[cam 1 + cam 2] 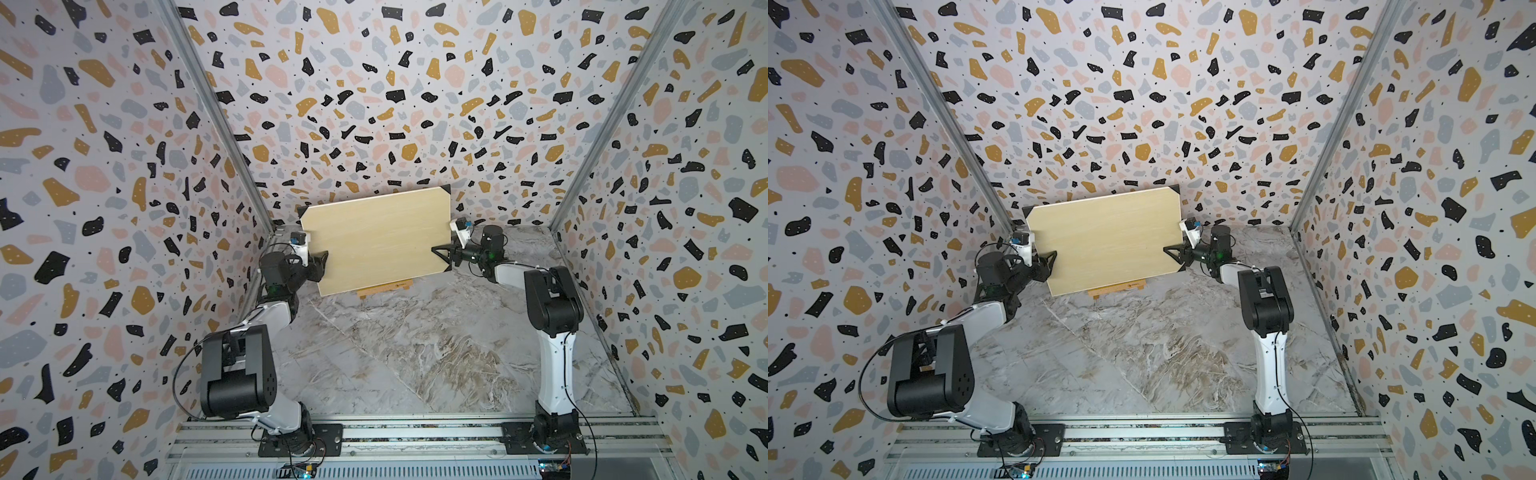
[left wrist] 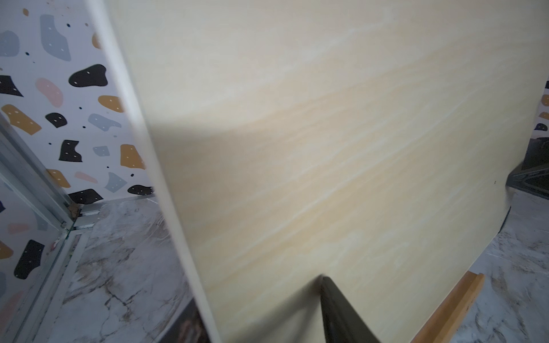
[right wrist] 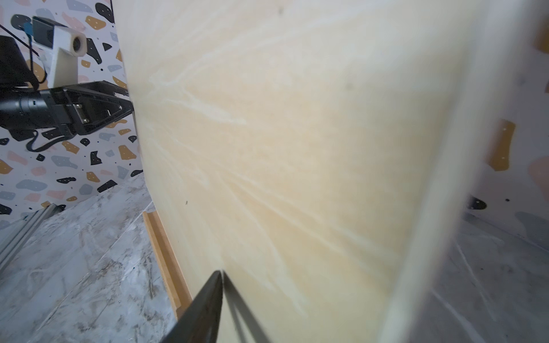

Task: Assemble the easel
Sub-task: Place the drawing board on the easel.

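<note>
Only the bottom ledge of the honey-brown easel (image 1: 386, 287) (image 1: 1117, 286) shows, at the back of the table. The rest is hidden behind a large pale board with black corners (image 1: 376, 241) (image 1: 1106, 241), which stands tilted on that ledge (image 2: 448, 306) (image 3: 166, 258). My left gripper (image 1: 322, 262) straddles the board's left edge and my right gripper (image 1: 441, 254) its right edge. In each wrist view one black finger (image 2: 335, 311) (image 3: 205, 306) lies against the board's front face. The other finger is behind the board, so the gap does not show.
The marble tabletop (image 1: 415, 353) stretches from the easel to the arm bases. Terrazzo-patterned walls (image 1: 104, 208) close in on three sides, with metal corner rails (image 1: 232, 137) beside the board. The left arm's elbow (image 1: 237, 374) stands high near the front left.
</note>
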Action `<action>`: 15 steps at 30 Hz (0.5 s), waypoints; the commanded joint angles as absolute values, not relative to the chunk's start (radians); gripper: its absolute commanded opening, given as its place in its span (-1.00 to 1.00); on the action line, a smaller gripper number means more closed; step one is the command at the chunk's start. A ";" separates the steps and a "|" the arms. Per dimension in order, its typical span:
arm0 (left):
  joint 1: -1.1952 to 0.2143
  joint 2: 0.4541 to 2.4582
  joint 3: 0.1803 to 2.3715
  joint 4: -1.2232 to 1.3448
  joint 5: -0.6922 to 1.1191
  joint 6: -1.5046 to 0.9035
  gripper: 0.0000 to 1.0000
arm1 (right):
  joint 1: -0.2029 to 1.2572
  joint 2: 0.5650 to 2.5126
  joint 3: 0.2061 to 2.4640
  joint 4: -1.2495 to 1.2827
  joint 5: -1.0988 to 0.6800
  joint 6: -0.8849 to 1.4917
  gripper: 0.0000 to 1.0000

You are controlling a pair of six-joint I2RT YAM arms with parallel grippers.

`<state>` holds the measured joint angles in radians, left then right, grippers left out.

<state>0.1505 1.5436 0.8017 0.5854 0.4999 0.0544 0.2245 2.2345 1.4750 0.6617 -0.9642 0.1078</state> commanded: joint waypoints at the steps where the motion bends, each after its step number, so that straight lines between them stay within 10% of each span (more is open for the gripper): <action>1: 0.127 1.535 0.808 0.558 0.535 0.077 0.18 | 0.242 2.188 1.484 0.738 -0.953 0.096 0.12; 15: 0.127 1.444 0.793 0.501 0.418 0.067 0.75 | 0.206 2.168 1.427 0.839 -0.939 0.178 0.50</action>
<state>0.1322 1.4761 0.8013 0.5011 0.4522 0.0673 0.2127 2.2337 1.4315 0.7902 -0.9443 0.1577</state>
